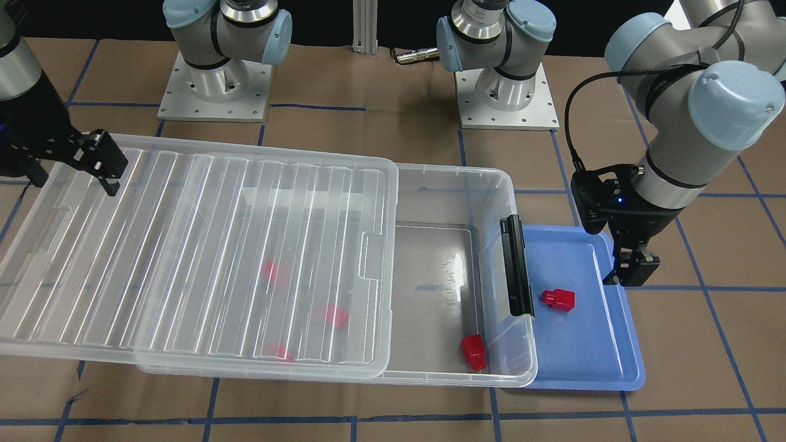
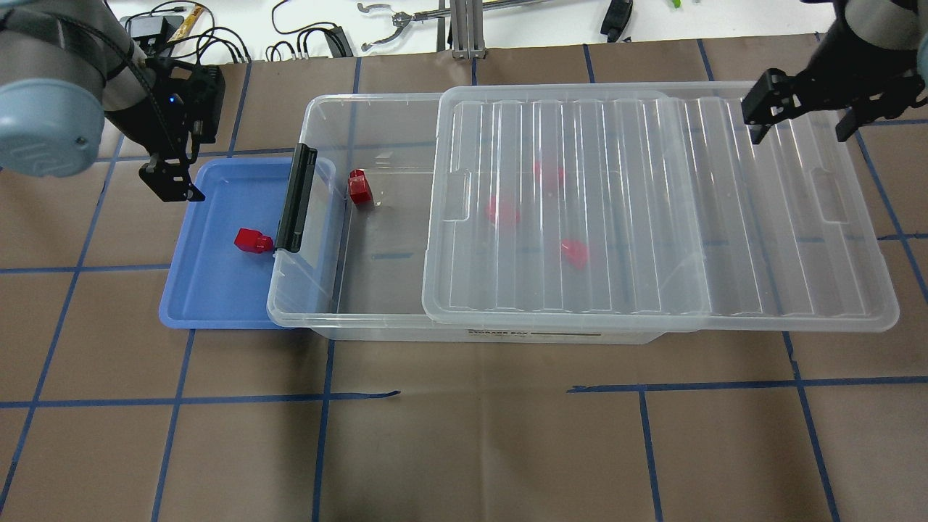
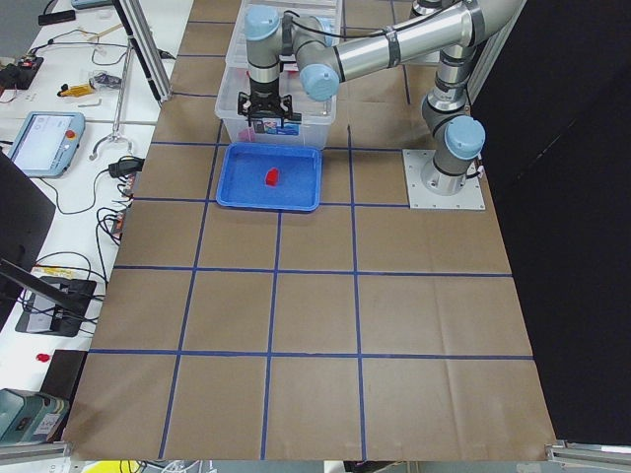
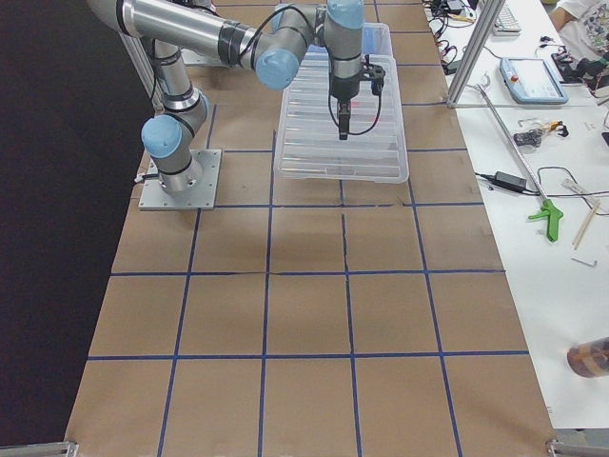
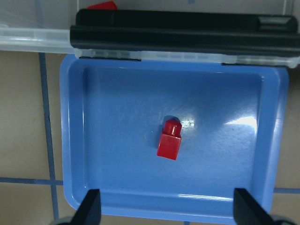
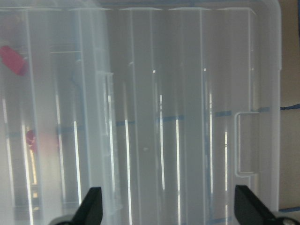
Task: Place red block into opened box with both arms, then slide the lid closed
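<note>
Brown taped table | box label "STORAGE BOX" | left hand wide | right hand wide

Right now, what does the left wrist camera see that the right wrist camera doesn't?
Only the left wrist view: a small glossy red plastic block lying in the shallow blue plastic tray, plus the black bar clip. Only the right wrist view: the big ribbed see-through plastic lid, with blurry red blocks under it. Both: an open, empty end effector, the left end effector and the right end effector.

Blue tray on brown, blue-taped table
</note>
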Robot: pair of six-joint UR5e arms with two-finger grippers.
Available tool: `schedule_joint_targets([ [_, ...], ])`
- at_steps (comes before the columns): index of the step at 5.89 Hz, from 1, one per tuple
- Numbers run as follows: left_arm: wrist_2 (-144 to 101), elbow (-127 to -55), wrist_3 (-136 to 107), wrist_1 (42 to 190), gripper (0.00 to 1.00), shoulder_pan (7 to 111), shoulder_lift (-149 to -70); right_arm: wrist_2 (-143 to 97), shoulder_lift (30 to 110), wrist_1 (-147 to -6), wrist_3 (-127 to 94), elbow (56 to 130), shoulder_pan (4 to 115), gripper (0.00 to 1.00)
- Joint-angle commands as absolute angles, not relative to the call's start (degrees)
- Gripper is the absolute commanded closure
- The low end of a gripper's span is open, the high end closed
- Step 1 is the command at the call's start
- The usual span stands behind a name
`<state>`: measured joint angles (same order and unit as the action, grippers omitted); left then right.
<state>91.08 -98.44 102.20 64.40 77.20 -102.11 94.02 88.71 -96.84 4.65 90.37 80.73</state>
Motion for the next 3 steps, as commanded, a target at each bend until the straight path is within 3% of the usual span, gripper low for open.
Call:
schedule_joint_targets([
  [1,91.1,-105.9,103.1,49.0,0.02,76.3,-109.8,93.9,88.4,-93.7,-4.7,87.5,92.3,0.00],
  [3,91.1,-105.9,104.8,47.8,0.02,76.3,-115.1,91.1,88.0,-89.0,-7.0,86.2,94.0,0.00],
])
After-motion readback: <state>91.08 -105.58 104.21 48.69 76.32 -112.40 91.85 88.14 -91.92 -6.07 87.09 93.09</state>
